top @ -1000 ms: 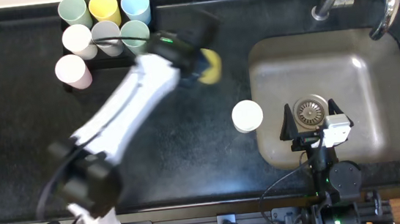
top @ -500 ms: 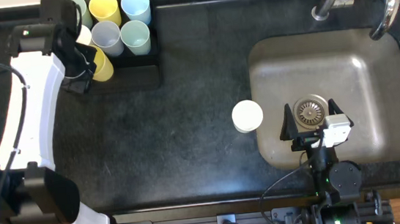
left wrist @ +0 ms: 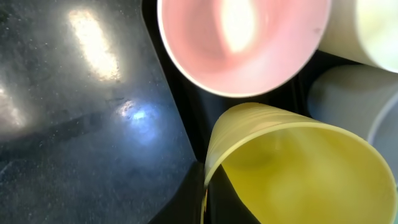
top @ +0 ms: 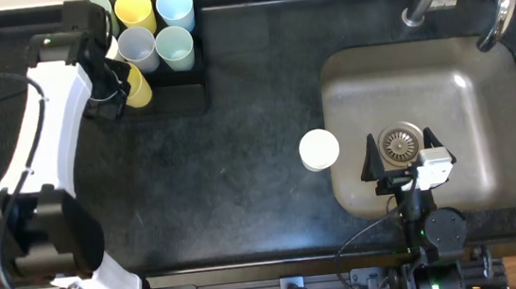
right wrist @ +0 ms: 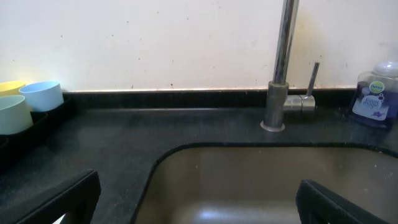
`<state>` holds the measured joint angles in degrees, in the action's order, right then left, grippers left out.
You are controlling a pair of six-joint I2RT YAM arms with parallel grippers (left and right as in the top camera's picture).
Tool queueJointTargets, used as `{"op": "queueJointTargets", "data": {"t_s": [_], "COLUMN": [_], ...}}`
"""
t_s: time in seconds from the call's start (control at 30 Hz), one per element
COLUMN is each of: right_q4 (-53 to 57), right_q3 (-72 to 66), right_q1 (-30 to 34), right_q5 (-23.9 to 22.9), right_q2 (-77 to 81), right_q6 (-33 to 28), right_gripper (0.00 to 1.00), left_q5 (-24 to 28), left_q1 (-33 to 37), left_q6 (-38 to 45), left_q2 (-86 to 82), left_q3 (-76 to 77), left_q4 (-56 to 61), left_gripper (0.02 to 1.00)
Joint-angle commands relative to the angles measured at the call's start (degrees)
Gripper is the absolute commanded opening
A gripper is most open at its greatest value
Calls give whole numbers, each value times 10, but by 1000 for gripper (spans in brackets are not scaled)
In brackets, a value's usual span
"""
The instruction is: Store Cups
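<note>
A yellow plastic cup (top: 137, 84) is held tilted at the upper left of the top view, at the left end of the black cup tray (top: 187, 100). Its rim is pinched by the left fingers (left wrist: 186, 202), just beside a pink cup (left wrist: 242, 43). The right fingers (top: 371, 160) are spread over the steel sink (top: 481, 94).

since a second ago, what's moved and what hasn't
The left end effector carried the yellow cup from mid-counter leftward to the cup tray, holding it beside the pink cup. The white cup by the sink and the open right end effector over the sink stayed put.
</note>
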<state>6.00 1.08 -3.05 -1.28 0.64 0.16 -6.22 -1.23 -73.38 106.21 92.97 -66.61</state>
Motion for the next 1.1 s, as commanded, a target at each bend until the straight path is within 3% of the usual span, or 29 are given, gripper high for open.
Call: {"op": "queueJointTargets", "data": {"t_s": [0.03,0.83,0.9,1.0,1.03,1.1], "right_q4": [-5,-5,-5,-5,-5,-5], "right_q3": [-3,-3,-3,-3,-3,-3], "right_q1": [1,1,1,1,1,1], "right_q5": [2,2,2,2,2,2], "right_q2": [-4,-4,-4,-4,-4,-4], "right_q6": [-1,-1,-2,-1,-2,-1], "right_gripper": [998,998,996,998,998,998], "left_q5": [-12,-18,-20,-20,-20,-20], "left_q1": [1,-10,-12,-12,-12,-12], "left_q6": [-7,-6,-6,-6,-6,-4], "left_q2": [23,86,86,86,86,86], "left_q3": [-3,-3,-3,-3,-3,-3], "left_q4": [8,37,37,34,33,33], "left_gripper": [36,45,200,899,998,998]}}
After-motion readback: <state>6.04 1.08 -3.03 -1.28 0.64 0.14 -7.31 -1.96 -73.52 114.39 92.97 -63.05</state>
